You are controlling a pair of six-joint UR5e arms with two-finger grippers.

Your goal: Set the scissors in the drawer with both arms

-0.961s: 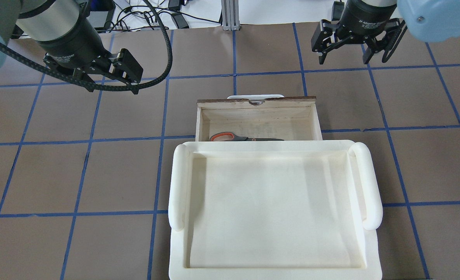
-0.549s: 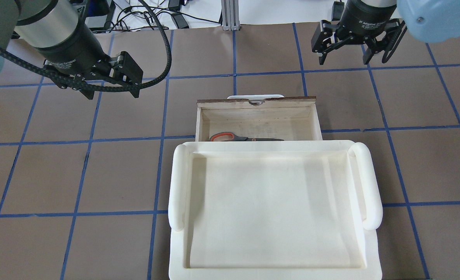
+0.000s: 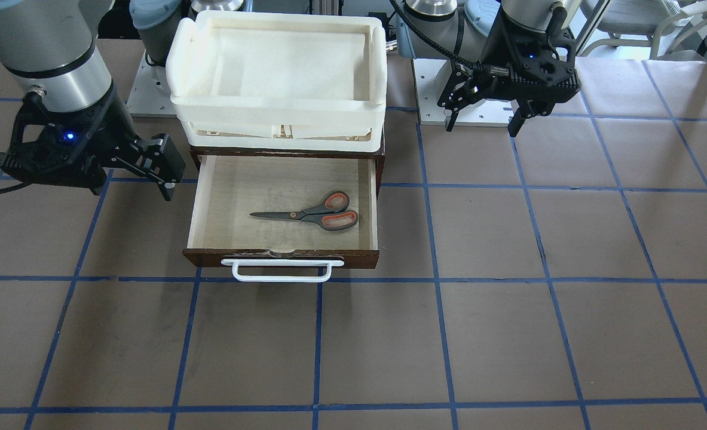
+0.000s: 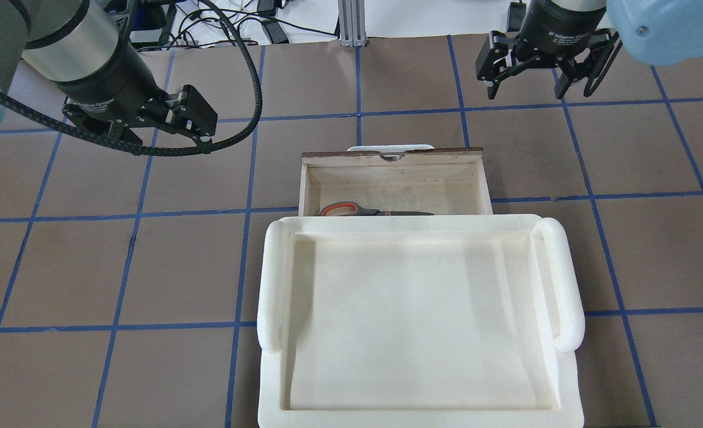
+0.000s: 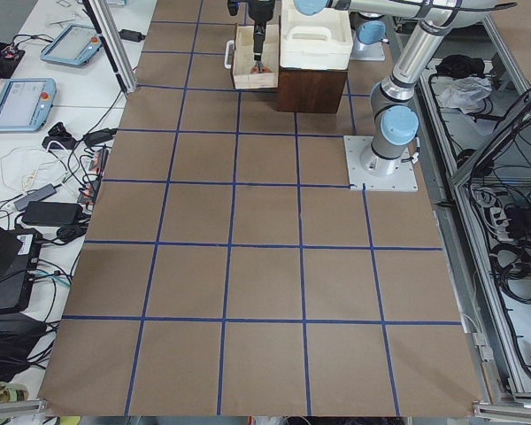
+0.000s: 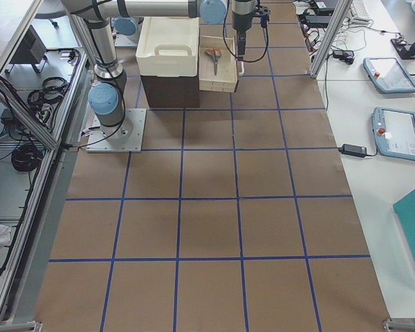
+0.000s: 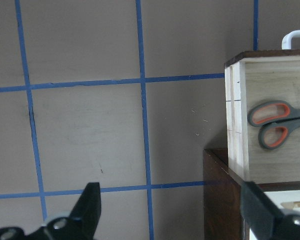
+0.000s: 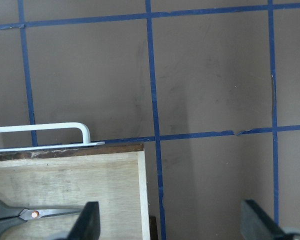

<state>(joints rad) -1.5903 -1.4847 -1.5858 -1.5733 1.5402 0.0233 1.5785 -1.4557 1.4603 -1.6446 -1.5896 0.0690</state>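
The scissors (image 3: pixel 314 214) lie flat inside the open drawer (image 3: pixel 281 258), handles toward the robot's left. In the overhead view the scissors (image 4: pixel 357 210) show at the near edge of the drawer (image 4: pixel 387 157). My left gripper (image 3: pixel 481 128) hangs open and empty beside the cabinet on the robot's left, apart from the drawer; it also shows in the overhead view (image 4: pixel 167 139). My right gripper (image 3: pixel 133 192) is open and empty just outside the drawer's other side; it also shows in the overhead view (image 4: pixel 525 94). Both wrist views show the scissors (image 7: pixel 272 125) (image 8: pixel 25 215).
A white foam tray (image 3: pixel 278 113) sits on top of the dark brown cabinet (image 7: pixel 220 200) and hides the drawer's rear part in the overhead view. The drawer's white bar handle (image 3: pixel 281 276) faces away from the robot. The brown table has blue tape lines.
The left gripper has shifted slightly. The right gripper, drawer and scissors have not moved.
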